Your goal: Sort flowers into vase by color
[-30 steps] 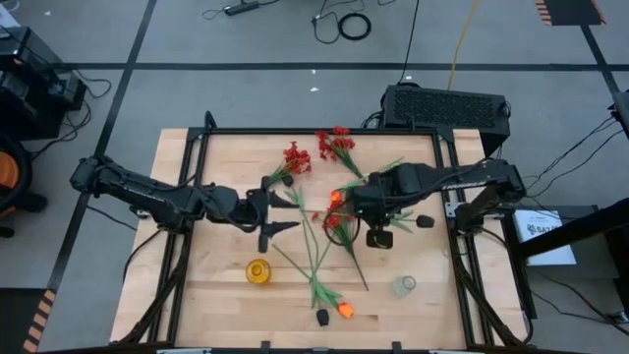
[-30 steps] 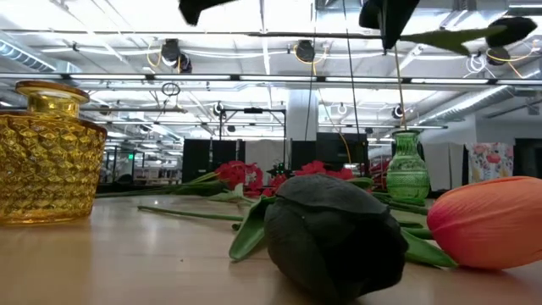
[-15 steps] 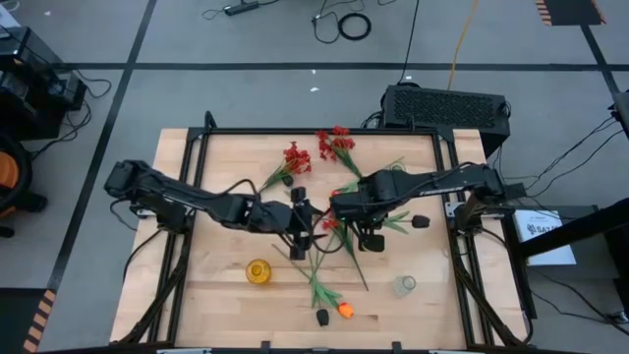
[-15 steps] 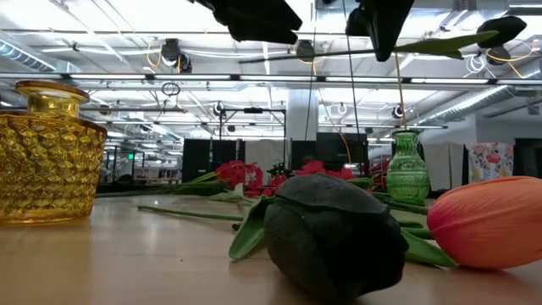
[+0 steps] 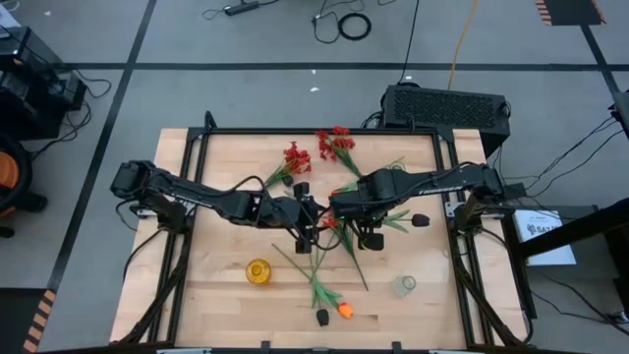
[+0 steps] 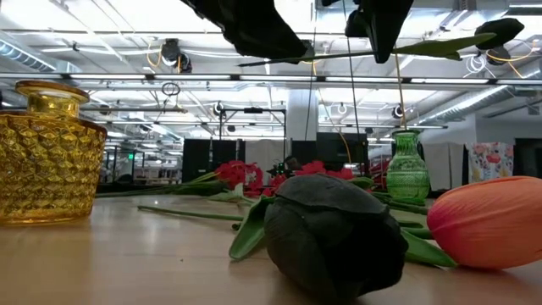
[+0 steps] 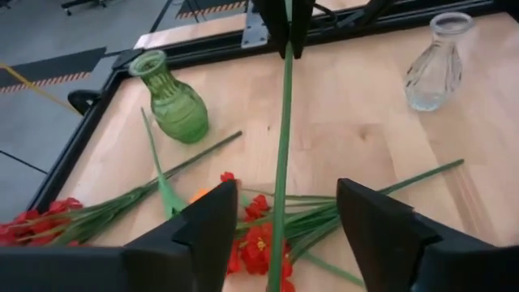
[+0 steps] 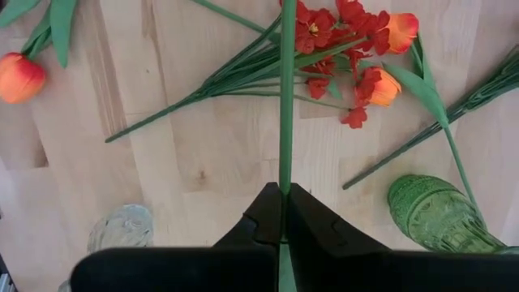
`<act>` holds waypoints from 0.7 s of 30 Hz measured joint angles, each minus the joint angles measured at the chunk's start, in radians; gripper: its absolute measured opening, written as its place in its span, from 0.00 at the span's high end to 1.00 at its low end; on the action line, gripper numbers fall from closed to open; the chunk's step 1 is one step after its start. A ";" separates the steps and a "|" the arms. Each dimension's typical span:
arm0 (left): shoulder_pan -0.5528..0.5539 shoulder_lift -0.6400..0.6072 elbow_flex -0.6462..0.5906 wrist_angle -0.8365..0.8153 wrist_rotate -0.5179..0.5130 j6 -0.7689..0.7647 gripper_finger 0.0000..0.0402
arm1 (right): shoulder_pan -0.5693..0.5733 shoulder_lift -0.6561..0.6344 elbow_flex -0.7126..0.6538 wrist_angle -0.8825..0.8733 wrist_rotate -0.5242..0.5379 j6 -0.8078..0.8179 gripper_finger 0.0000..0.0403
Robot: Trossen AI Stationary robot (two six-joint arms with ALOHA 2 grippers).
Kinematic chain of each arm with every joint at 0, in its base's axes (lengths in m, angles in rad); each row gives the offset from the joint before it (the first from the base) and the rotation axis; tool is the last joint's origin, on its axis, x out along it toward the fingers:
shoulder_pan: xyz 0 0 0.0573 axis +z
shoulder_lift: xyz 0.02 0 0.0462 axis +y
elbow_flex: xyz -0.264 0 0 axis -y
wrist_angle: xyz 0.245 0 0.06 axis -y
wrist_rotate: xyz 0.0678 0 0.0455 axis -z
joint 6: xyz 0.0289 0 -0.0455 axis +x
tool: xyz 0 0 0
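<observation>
Pinching stem (image 8: 286, 97): right tool (image 8: 284, 195) | left tool (image 7: 280, 223) spread, straddling it | high view unclear

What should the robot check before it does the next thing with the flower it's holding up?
1. Right jaws shut on the green stem: ok.
2. Stem lifted off the table: ok.
3. Stem lined up between the left jaws: ok, it runs through the middle in the left wrist view.
4. Left jaws closed on the stem: not ok, they stand open with a gap on each side.
5. Colour of this stem's bloom, to pick the vase: cannot tell.
6. Green vase, clear vase and yellow vase upright: ok.
</observation>
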State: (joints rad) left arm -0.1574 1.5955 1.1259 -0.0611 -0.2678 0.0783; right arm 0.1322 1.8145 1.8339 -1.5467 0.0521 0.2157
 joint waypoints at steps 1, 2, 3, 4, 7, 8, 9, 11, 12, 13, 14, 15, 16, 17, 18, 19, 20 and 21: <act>0.001 0.000 0.000 -0.008 -0.013 -0.008 0.50 | 0.000 0.000 0.000 0.000 0.000 0.000 1.00; 0.003 0.000 0.000 -0.014 -0.030 -0.014 0.51 | 0.000 0.000 0.000 0.000 0.000 0.000 1.00; 0.006 0.000 0.000 -0.016 -0.047 -0.017 0.53 | 0.000 0.000 0.000 0.001 0.000 0.000 1.00; 0.009 0.001 0.000 -0.019 -0.057 -0.018 0.54 | 0.000 0.000 0.000 0.003 0.000 0.000 1.00; 0.009 0.001 0.000 -0.020 -0.063 -0.019 0.56 | 0.000 0.000 0.000 0.006 0.000 0.000 1.00; 0.009 0.001 0.000 -0.020 -0.063 -0.019 0.56 | 0.000 0.000 0.000 0.008 0.000 0.000 1.00; 0.008 0.001 0.000 -0.021 -0.062 -0.019 0.56 | 0.001 0.000 0.000 0.008 0.000 0.000 1.00; 0.008 0.001 0.000 -0.030 -0.056 -0.019 0.56 | 0.001 0.000 0.000 0.008 0.000 0.000 1.00; 0.009 0.001 0.000 -0.035 -0.056 -0.019 0.56 | 0.001 0.000 0.000 0.008 0.000 0.000 1.00; 0.009 0.001 0.000 -0.036 -0.056 -0.019 0.56 | 0.001 0.000 0.000 0.008 0.000 0.000 1.00; 0.009 0.001 0.000 -0.037 -0.056 -0.019 0.56 | 0.000 0.000 0.000 0.009 0.000 0.000 1.00; 0.009 0.001 0.000 -0.039 -0.055 -0.019 0.56 | 0.000 0.000 0.000 0.010 0.000 0.000 1.00; 0.009 0.001 0.000 -0.041 -0.047 -0.018 0.56 | 0.000 0.000 0.000 0.010 0.000 0.000 1.00; 0.009 0.001 0.000 -0.043 -0.035 -0.017 0.56 | 0.000 0.000 0.000 0.011 -0.001 0.000 1.00; 0.009 0.001 0.000 -0.045 -0.026 -0.017 0.56 | 0.000 0.000 0.000 0.013 -0.001 0.000 1.00; 0.009 0.001 0.000 -0.047 -0.022 -0.017 0.56 | 0.000 0.000 0.000 0.016 -0.001 0.000 1.00; 0.009 0.001 0.000 -0.048 -0.022 -0.017 0.56 | 0.000 0.000 0.000 0.018 -0.001 0.000 1.00; 0.010 0.001 0.000 -0.049 -0.023 -0.017 0.56 | 0.000 0.000 0.000 0.021 -0.001 0.000 1.00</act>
State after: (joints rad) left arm -0.1478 1.5967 1.1255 -0.1106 -0.2908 0.0616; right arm 0.1326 1.8145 1.8339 -1.5253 0.0513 0.2153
